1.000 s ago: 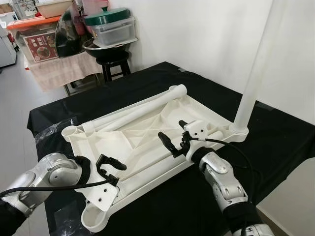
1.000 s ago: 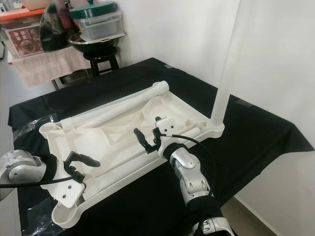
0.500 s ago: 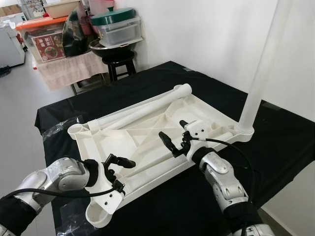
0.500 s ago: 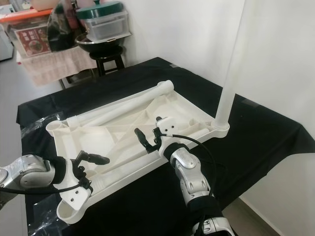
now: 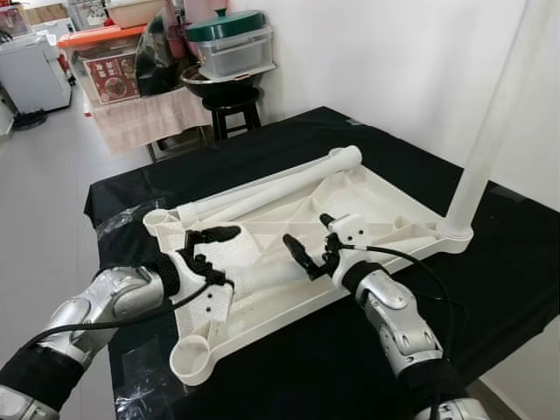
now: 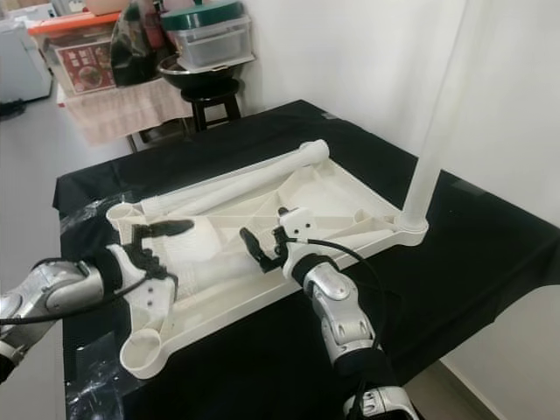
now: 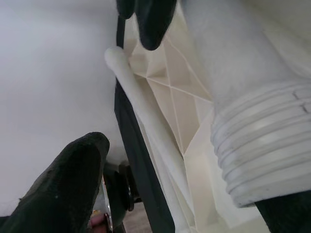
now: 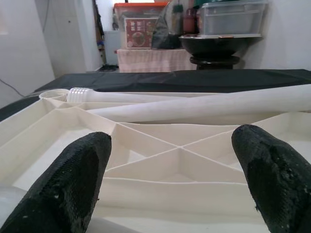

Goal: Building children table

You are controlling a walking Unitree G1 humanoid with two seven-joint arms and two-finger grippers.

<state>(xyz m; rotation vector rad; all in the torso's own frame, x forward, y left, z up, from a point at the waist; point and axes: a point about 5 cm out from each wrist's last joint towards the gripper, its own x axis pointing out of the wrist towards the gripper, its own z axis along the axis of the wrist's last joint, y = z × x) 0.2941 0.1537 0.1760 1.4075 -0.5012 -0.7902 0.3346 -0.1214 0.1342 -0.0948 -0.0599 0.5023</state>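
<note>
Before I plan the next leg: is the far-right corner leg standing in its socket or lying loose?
Standing. The leg rises upright from the corner socket of the upturned tabletop; how firmly it is screwed in cannot be told.

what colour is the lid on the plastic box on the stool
Dark green; the lid shows best in the left eye view.

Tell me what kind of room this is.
Probably a home's spare or storage room: a black-draped work table, a stool stacked with a lidded container, and a white plastic tabletop lying upside down for assembly.
</note>
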